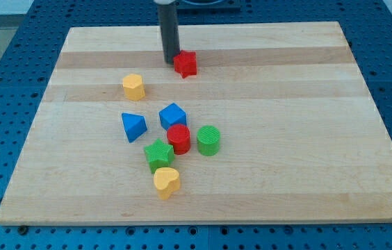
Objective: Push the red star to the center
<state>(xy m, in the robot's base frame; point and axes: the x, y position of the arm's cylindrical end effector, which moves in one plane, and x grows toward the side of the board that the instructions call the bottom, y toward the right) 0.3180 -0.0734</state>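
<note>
The red star lies near the view's top, a little left of the middle of the wooden board. My tip stands right at the star's left side, touching or almost touching it. Below, near the board's middle, is a cluster: a blue cube, a red cylinder, a green cylinder, a green star and a blue triangle.
A yellow hexagonal block lies left of the star and lower. A yellow heart lies below the green star, near the view's bottom. A blue perforated surface surrounds the board.
</note>
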